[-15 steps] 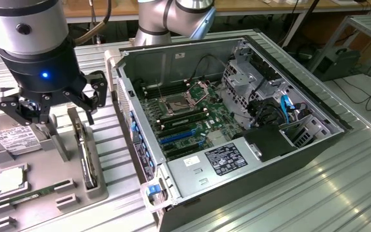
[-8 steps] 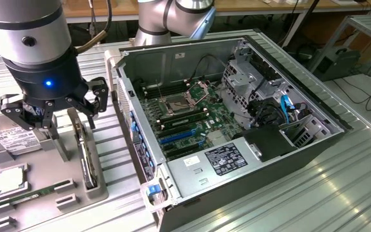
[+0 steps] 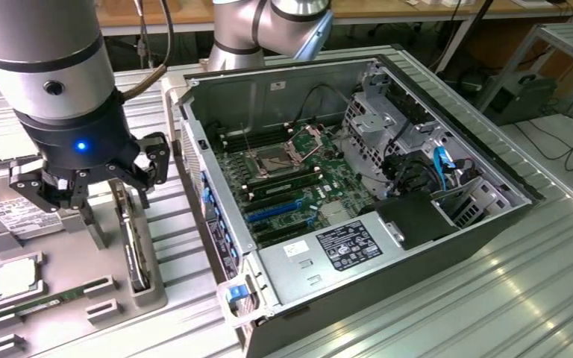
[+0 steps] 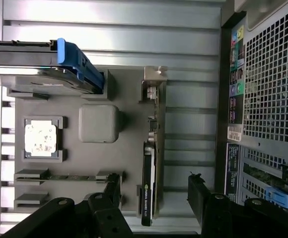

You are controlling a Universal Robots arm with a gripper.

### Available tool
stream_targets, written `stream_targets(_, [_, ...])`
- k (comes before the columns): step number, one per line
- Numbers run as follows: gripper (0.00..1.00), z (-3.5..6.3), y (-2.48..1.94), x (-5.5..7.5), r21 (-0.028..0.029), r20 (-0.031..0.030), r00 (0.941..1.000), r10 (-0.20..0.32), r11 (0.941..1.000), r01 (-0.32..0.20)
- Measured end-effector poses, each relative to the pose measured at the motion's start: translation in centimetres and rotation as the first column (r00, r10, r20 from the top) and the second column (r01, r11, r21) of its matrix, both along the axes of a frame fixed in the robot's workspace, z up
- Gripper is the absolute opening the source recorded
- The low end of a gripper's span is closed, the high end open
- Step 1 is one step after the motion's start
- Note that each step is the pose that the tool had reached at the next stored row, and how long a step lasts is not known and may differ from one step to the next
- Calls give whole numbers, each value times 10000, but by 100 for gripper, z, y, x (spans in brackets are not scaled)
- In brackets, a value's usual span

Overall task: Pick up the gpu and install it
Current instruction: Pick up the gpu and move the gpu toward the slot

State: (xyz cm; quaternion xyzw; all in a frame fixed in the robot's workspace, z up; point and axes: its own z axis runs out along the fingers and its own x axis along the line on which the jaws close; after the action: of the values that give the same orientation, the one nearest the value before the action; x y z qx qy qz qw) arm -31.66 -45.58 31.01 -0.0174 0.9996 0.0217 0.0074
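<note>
Gripper (image 3: 92, 186) (image 4: 154, 198): jaws spread wide, gripping nothing. It hangs over the tray with one finger on each side of the gpu, not touching it.
Gpu (image 3: 137, 250) (image 4: 151, 163): stands on edge in a slot along the tray's side nearest the case. It has a silver bracket at one end. Small white lettering on its black edge is too fine to read.
Tray (image 3: 68, 261) (image 4: 129, 148): grey moulded holder on a ribbed metal table (image 3: 486, 298), just beside the case.
Drive (image 3: 18, 212) (image 4: 59, 64): sits at one end of the tray in a blue-tipped carrier. The print on its white label is unreadable.
Cpu (image 3: 16, 276) (image 4: 40, 138): lies flat in a square pocket of the tray, well apart from the gpu.
Memory stick (image 3: 42, 304) (image 4: 67, 177): green, lying in a narrow tray slot next to the cpu.
Case (image 3: 465, 149) (image 4: 268, 74): lies open beside the tray with the motherboard showing. Its mesh rear panel and coloured ports face the tray.
Power supply label (image 3: 351, 245): black with white print, not legible.
</note>
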Motion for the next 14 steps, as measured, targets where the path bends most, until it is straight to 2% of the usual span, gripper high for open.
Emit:
stream_targets(3, [66,-62,-15,0,1,1,10000,0,10000,0])
stream_targets(14, [66,-280,-15,0,0,0,10000,-3,10000,3])
